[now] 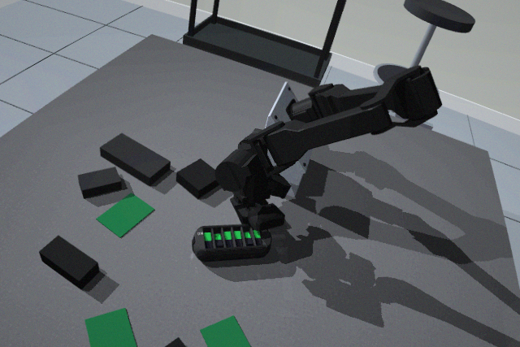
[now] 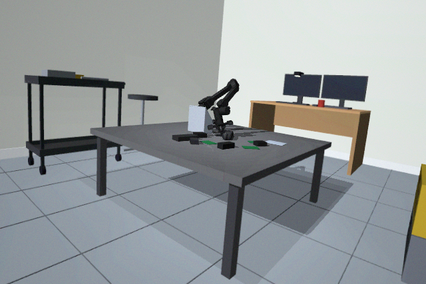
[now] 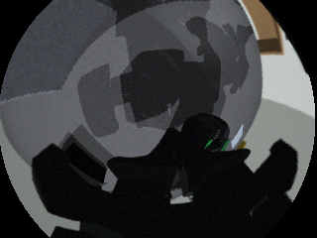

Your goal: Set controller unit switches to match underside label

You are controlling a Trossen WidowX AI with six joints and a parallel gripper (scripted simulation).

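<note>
The dark grey controller unit [image 1: 232,254] [image 2: 227,135] [image 3: 203,128] lies with its switch side up on the bench [image 1: 159,275]. Its six rocker switches show green ends toward the arm in the top view. The first, third and fourth green faces look larger, the second and fifth smaller; the exact tilt of each is hard to tell. The underside label is hidden. My gripper [image 1: 265,228] is shut and empty, pointing down beside the unit's right end, near the sixth switch. Whether it touches the unit is unclear. In the wrist view, dark gripper parts hide most of the unit.
Black blocks [image 1: 135,158] [image 1: 100,182] [image 1: 198,178] lie left of and behind the unit. Another black block [image 1: 69,261] lies at the far left. Green boards [image 1: 126,214] [image 1: 110,328] [image 1: 226,332] lie left and in front. A pale upright panel [image 1: 280,103] [image 2: 198,118] stands by the arm.
</note>
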